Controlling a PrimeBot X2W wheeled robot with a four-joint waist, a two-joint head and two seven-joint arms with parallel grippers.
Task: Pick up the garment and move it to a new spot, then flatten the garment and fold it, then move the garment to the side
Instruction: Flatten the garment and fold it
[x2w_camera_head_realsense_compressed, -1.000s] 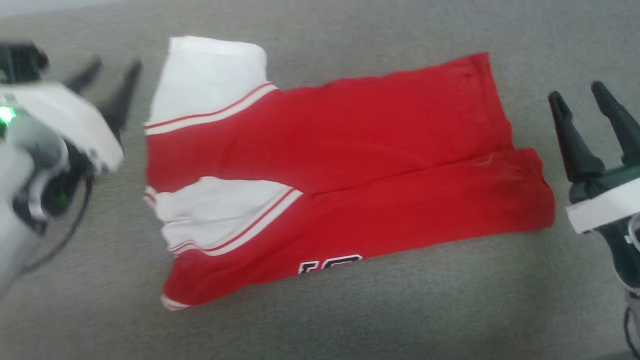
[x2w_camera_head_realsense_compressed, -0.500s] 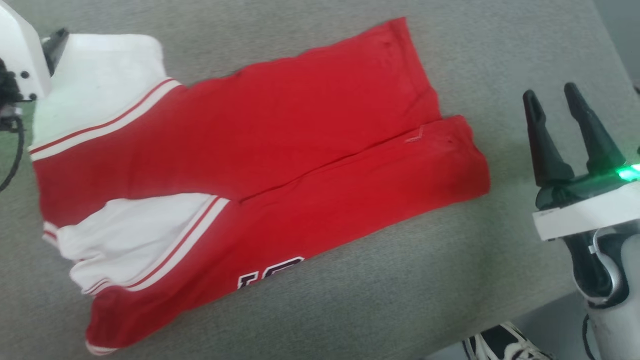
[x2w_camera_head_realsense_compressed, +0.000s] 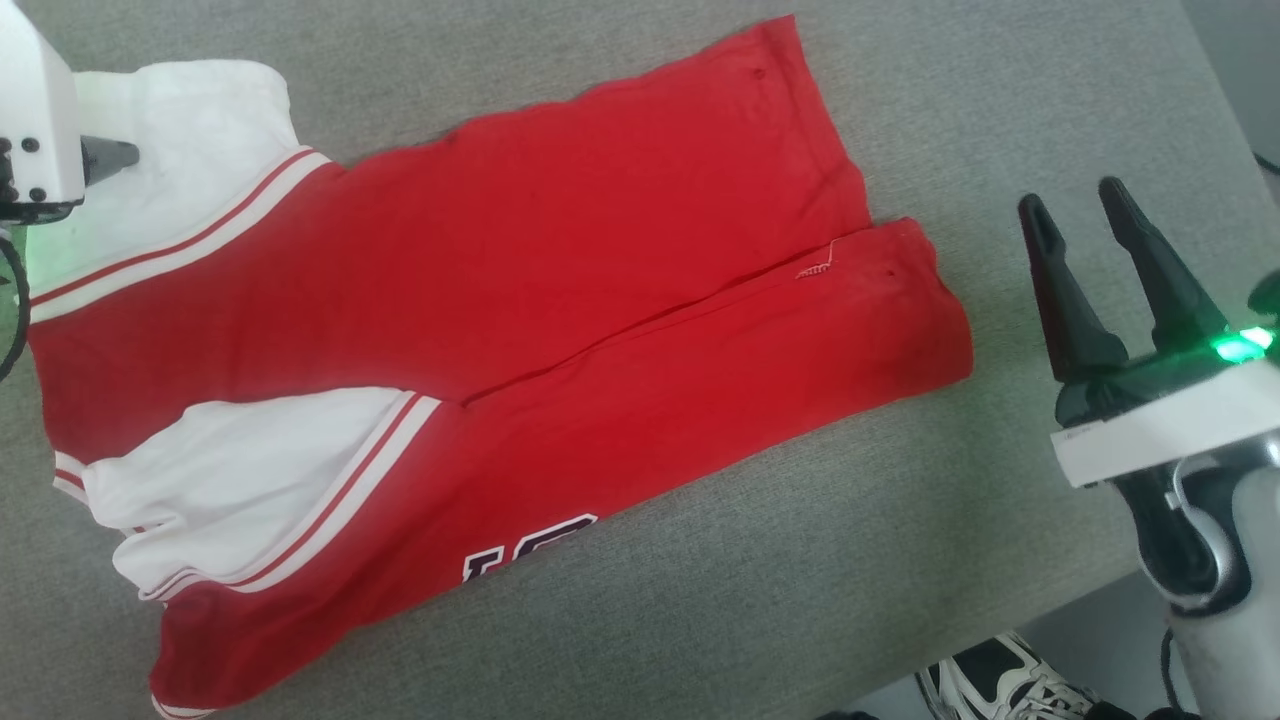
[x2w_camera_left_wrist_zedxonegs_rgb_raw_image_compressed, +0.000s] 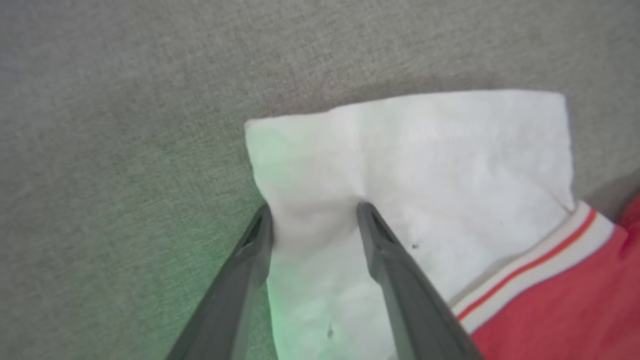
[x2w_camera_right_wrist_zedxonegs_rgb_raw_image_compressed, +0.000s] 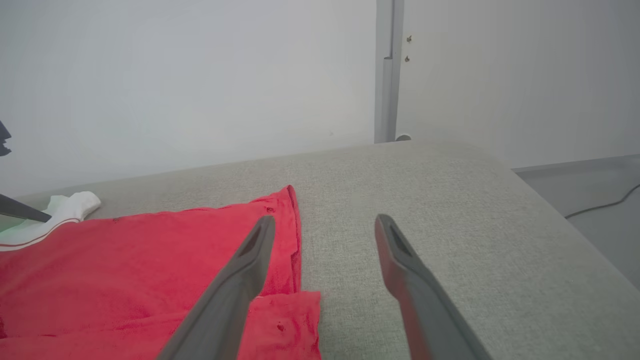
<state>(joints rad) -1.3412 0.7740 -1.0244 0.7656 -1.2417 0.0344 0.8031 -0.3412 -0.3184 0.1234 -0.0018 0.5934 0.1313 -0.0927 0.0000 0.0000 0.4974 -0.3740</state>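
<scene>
The garment (x2w_camera_head_realsense_compressed: 560, 260), red with white sleeves and striped trim, lies folded lengthwise on the grey table, part of a black number showing at its near edge. My left gripper (x2w_camera_left_wrist_zedxonegs_rgb_raw_image_compressed: 314, 212) is down on the far white sleeve (x2w_camera_left_wrist_zedxonegs_rgb_raw_image_compressed: 425, 165), its jaws still apart, with the sleeve's edge lying flat between the tips. In the head view one dark fingertip (x2w_camera_head_realsense_compressed: 110, 155) pokes out from the white wrist housing onto that sleeve. My right gripper (x2w_camera_head_realsense_compressed: 1085, 215) hangs open and holds nothing, just right of the garment's hem (x2w_camera_right_wrist_zedxonegs_rgb_raw_image_compressed: 295, 235), above bare table.
The table's right edge (x2w_camera_head_realsense_compressed: 1215, 110) runs diagonally beside my right arm, with floor beyond. A person's black-and-white shoe (x2w_camera_head_realsense_compressed: 1000, 680) stands on the floor at the bottom right. A pale wall and a grey post (x2w_camera_right_wrist_zedxonegs_rgb_raw_image_compressed: 385, 70) rise behind the table; a cable (x2w_camera_right_wrist_zedxonegs_rgb_raw_image_compressed: 600, 202) lies on the floor.
The head camera has swung, shifting the whole picture. My left gripper went from beside the garment onto the far white sleeve. The right gripper stays open at the hem end.
</scene>
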